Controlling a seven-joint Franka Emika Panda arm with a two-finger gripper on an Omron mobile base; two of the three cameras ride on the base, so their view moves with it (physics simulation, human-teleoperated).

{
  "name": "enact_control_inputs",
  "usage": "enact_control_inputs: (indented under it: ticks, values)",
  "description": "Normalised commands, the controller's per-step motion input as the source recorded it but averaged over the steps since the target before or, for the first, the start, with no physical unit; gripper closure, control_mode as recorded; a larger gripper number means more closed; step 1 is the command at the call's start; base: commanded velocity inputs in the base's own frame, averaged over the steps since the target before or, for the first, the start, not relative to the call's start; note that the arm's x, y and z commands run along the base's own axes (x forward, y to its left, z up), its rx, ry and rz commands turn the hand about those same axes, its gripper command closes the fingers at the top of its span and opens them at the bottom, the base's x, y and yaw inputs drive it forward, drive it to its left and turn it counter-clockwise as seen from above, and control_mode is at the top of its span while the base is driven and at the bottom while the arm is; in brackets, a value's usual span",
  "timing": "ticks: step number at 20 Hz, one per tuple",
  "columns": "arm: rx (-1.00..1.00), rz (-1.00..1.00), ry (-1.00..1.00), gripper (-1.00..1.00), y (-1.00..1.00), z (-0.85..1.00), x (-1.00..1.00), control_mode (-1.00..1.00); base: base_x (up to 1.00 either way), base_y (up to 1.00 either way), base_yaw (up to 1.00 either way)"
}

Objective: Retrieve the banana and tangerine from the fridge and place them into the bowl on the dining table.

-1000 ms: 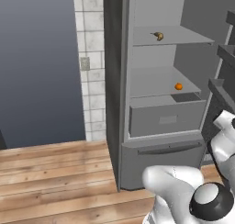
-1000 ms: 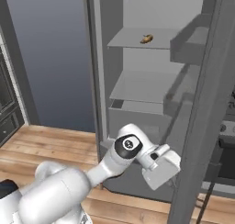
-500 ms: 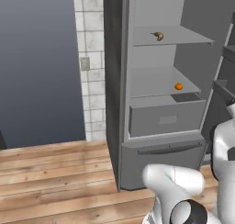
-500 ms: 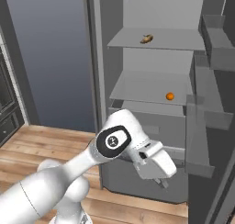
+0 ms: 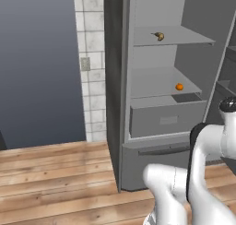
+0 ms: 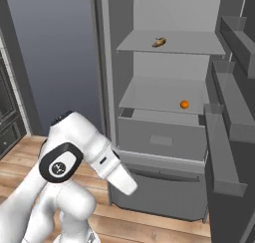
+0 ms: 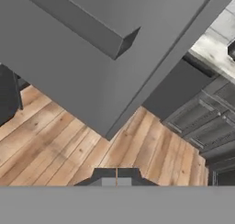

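The two small dark finger tips of the gripper sit pressed together with nothing between them, low at six o'clock in the hand view, pointing at a floor of warm brown wooden planks. Above them, from about nine o'clock round to one o'clock, a broad flat matte grey panel with a raised grey ledge slants across that view, and at three o'clock stand dark grey drawer fronts; what furniture they belong to cannot be told from there. In the left base view the white jointed arm rises at five o'clock, in front of the tall matte grey fridge, which stands open with its grey shelves and lower drawer showing. The small curved yellow banana with brown patches lies on the upper shelf at about one o'clock, and the tiny round bright orange tangerine rests on the shelf below it, toward two o'clock, just above the drawer. In the right base view the same fruit sit at one and three o'clock, well apart from each other, with the open fridge door's grey bins at three o'clock. Left of the fridge in the left base view runs a strip of pale square wall tiles.
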Motion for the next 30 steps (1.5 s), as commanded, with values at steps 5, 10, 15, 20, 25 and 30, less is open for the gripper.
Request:
enact_control_inputs:
  ticks: [5,10,15,20,25,30]
  values:
    - [0.00,0.10,-0.13,1.00,1.00,0.32,0.45,-1.00,0.00,0.00,0.00]
    - [0.00,0.26,0.01,1.00,1.00,0.08,0.45,-1.00,0.00,0.00,0.00]
    - [0.00,0.44,0.01,1.00,0.90,-0.19,0.29,-1.00,0.00,0.00,0.00]
    - [0.05,0.53,0.00,1.00,0.49,-0.22,0.18,-1.00,0.00,0.00,0.00]
    - [0.13,0.48,0.00,1.00,0.08,-0.06,0.06,-1.00,0.00,0.00,0.00]
    - [0.09,0.30,0.02,1.00,0.00,0.00,0.00,-1.00,0.00,0.00,0.00]
